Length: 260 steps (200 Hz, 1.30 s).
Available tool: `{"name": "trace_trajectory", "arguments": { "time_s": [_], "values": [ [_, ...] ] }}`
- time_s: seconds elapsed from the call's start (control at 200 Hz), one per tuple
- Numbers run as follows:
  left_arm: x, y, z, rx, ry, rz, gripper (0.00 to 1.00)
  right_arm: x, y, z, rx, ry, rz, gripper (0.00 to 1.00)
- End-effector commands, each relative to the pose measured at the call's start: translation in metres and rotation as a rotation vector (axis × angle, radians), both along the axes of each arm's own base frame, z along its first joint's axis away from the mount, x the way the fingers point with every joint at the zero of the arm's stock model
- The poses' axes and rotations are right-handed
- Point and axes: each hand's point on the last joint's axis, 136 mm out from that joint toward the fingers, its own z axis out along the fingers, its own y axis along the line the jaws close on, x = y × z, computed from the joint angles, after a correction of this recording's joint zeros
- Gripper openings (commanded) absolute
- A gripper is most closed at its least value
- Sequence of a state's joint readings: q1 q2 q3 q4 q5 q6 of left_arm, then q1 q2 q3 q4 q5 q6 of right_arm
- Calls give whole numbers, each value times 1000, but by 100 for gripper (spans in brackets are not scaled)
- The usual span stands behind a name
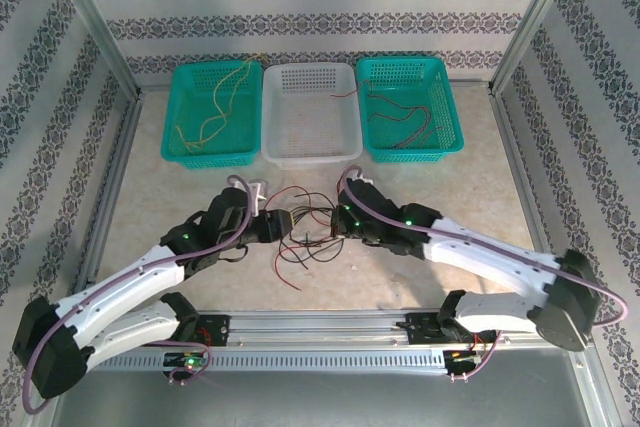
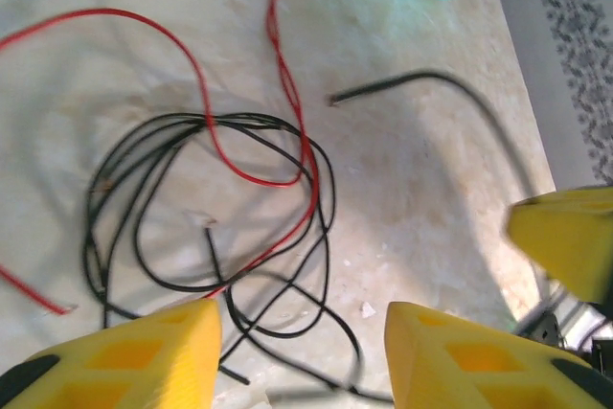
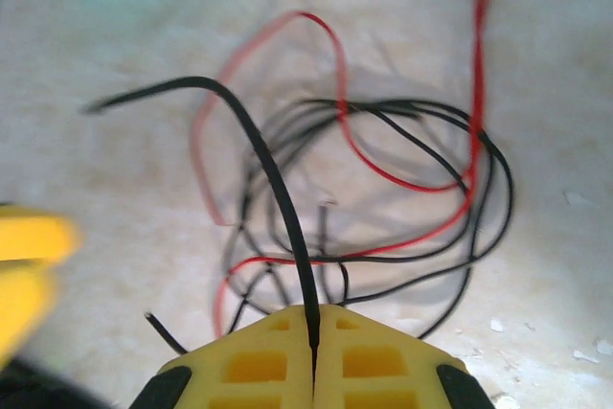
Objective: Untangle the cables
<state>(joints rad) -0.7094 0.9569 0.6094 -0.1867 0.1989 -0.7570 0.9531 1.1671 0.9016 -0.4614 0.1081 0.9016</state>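
— Nearest the arm bases, well above the table (image 1: 470,187): left gripper (image 2: 299,321), yellow fingers apart, nothing between them.
— And opposite?
— Facing it, right gripper (image 3: 314,318), fingers pressed together on a black cable (image 3: 259,155) arching up and away from the pads.
— Rest of the cables (image 1: 308,235)?
— Heaped between the two grippers: black loops crossed by red strands, flat on the pale tabletop, loose ends trailing toward the near edge.
— Farther back?
— Against the far wall, three baskets side by side, well apart from the heap. Left teal basket (image 1: 205,158) with yellowish wires (image 1: 222,112) inside; white basket (image 1: 310,158) in the middle with one red wire (image 1: 345,95); right teal basket (image 1: 415,153) with red and dark wires (image 1: 405,122).
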Motion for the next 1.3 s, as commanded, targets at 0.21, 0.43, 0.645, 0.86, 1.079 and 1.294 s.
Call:
{"name": "trace_trajectory", "arguments": {
  "time_s": [0.21, 0.43, 0.645, 0.86, 1.079, 1.294],
  "values": [
    [12, -59, 56, -178, -158, -151, 59, -15, 8, 81, 22, -209, 166, 0],
    [-1, -68, 75, -271, -203, -229, 58, -7, 4, 130, 36, -324, 155, 0],
    [-13, -46, 89, -273, -247, -192, 57, -2, -7, 153, -5, -389, 133, 0],
    [-25, -38, 88, -279, -229, -198, 49, 0, -11, 162, -10, -414, 123, 0],
    [-26, -43, 82, -298, -191, -211, 41, 1, -12, 168, -16, -430, 122, 0],
    [-24, -53, 76, -310, -158, -233, 33, 2, -12, 172, -15, -440, 121, 0]
  ]
}}
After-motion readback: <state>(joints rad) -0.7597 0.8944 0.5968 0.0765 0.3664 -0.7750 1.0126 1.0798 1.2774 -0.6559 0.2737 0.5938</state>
